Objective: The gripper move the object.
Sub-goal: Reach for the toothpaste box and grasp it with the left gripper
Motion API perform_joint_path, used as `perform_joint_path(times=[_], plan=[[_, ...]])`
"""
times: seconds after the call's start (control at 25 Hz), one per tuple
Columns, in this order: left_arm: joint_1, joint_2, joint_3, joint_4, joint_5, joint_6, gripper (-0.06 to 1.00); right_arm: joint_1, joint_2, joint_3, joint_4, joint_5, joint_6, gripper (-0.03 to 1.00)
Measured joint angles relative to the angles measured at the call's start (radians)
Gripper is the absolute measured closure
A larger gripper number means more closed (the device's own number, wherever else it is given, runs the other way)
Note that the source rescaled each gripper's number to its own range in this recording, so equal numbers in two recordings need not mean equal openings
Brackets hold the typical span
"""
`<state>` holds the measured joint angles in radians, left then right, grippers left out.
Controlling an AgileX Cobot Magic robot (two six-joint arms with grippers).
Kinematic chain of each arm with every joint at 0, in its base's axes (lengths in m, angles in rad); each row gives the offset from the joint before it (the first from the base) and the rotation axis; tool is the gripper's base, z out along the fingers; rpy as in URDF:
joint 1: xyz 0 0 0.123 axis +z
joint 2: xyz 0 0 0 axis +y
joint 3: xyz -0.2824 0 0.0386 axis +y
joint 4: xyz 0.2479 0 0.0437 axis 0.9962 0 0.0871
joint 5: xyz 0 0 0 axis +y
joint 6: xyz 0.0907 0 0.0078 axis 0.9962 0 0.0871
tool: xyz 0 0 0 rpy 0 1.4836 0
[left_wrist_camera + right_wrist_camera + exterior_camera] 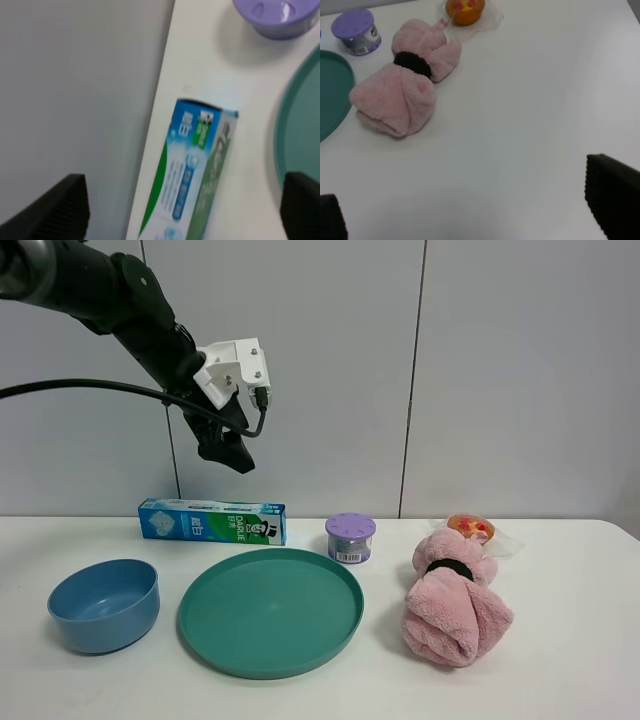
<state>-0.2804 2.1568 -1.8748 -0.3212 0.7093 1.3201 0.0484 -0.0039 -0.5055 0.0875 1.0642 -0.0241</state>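
Blue-green toothpaste carton [212, 521] lies along the surface's [560, 660] back edge, long axis parallel to it, directly below the left pincer [232, 455], whose fingers stand wide apart; that arm looks nearer.

Exterior high view: the toothpaste carton [212, 521] reads "DARLIE" in white on the green part of its front face, with white Chinese characters on the blue part. In the left wrist view this lettering is blurred. The label print on the jar [350, 537] is too small to read.
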Motion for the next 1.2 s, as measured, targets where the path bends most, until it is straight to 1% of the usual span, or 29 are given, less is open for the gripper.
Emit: perform_joint_path(times=[0.16, 0.32, 0.48, 0.68, 0.8, 0.96, 1.2], plan=[[0.000, 0.099, -0.098, -0.014, 0.006, 0.061, 0.07, 0.000, 0.000, 0.000, 0.000, 0.000, 0.000, -0.03], [0.000, 0.169, -0.172, -0.016, 0.039, 0.111, 0.07, 0.000, 0.000, 0.000, 0.000, 0.000, 0.000, -0.03], [0.006, 0.193, -0.181, -0.014, 0.051, 0.171, 0.07, 0.000, 0.000, 0.000, 0.000, 0.000, 0.000, -0.03], [0.045, 0.213, -0.183, -0.003, 0.047, 0.195, 0.07, 0.000, 0.000, 0.000, 0.000, 0.000, 0.000, -0.03], [0.068, 0.229, -0.183, 0.002, 0.030, 0.207, 0.07, 0.000, 0.000, 0.000, 0.000, 0.000, 0.000, -0.03], [0.079, 0.261, -0.183, 0.002, 0.018, 0.241, 0.07, 0.000, 0.000, 0.000, 0.000, 0.000, 0.000, -0.03], [0.079, 0.279, -0.183, -0.001, -0.051, 0.273, 0.07, 0.000, 0.000, 0.000, 0.000, 0.000, 0.000, -0.03]])
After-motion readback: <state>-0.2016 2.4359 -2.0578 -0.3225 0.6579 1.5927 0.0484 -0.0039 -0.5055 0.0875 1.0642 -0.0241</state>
